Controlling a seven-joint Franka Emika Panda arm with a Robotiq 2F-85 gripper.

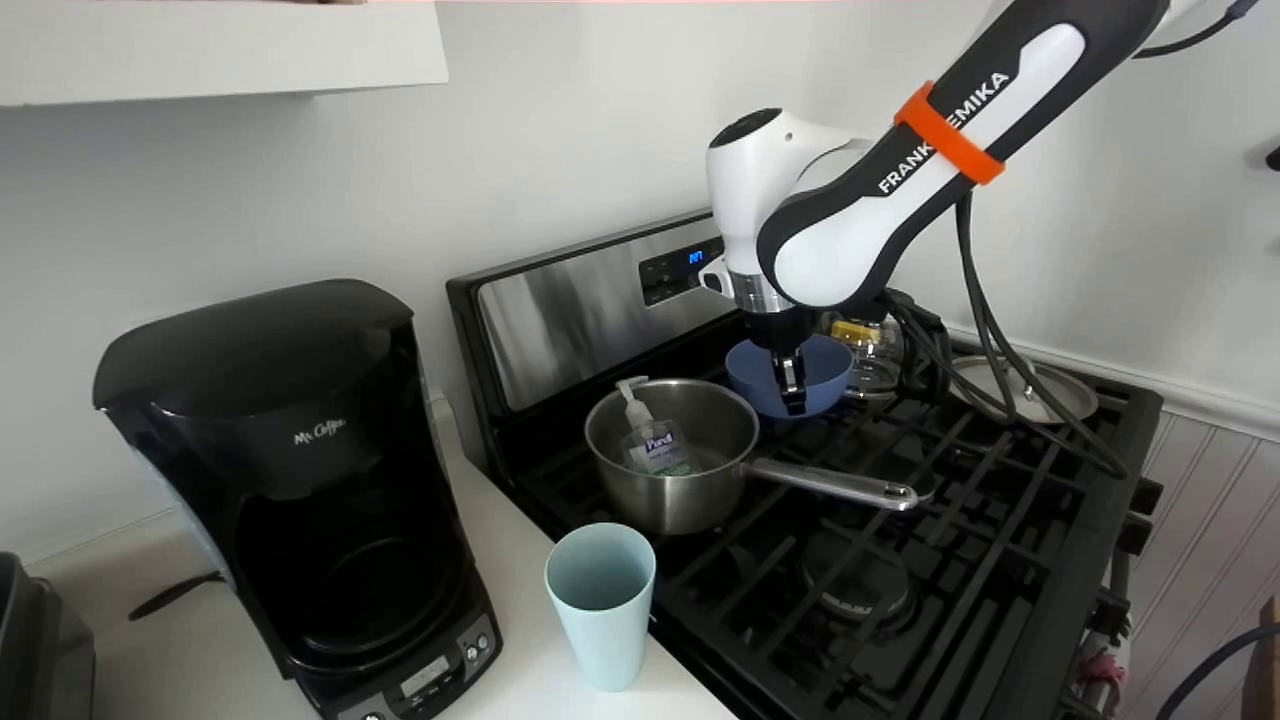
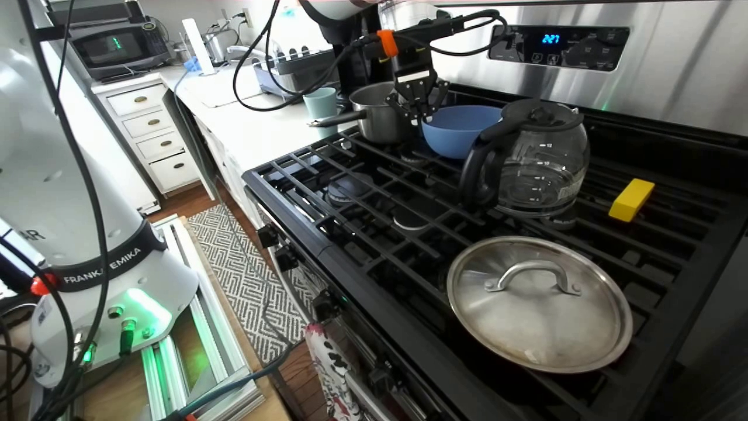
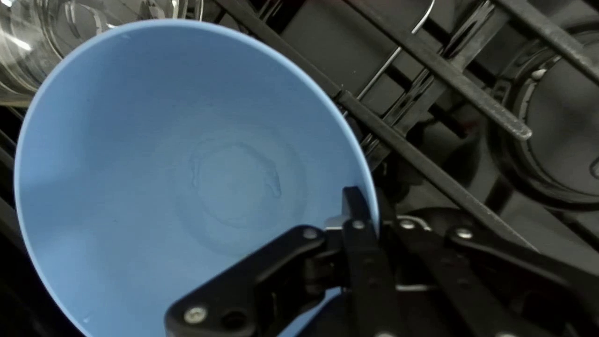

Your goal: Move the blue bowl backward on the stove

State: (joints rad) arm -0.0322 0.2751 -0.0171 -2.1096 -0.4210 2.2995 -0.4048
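The blue bowl sits at the back of the stove, upright and appearing level, between the saucepan and the glass coffee pot. It also shows in an exterior view and fills the left of the wrist view; its inside is empty. My gripper points down at the bowl's front rim. In the wrist view, my gripper has one finger inside the bowl and the other just outside, shut on the rim with almost no gap. I cannot tell whether the bowl's base touches the grate.
A steel saucepan holding a sanitizer bottle stands beside the bowl, its handle pointing forward. The coffee pot is close on the other side. A lid and yellow block lie on the grates. A light-blue cup stands on the counter.
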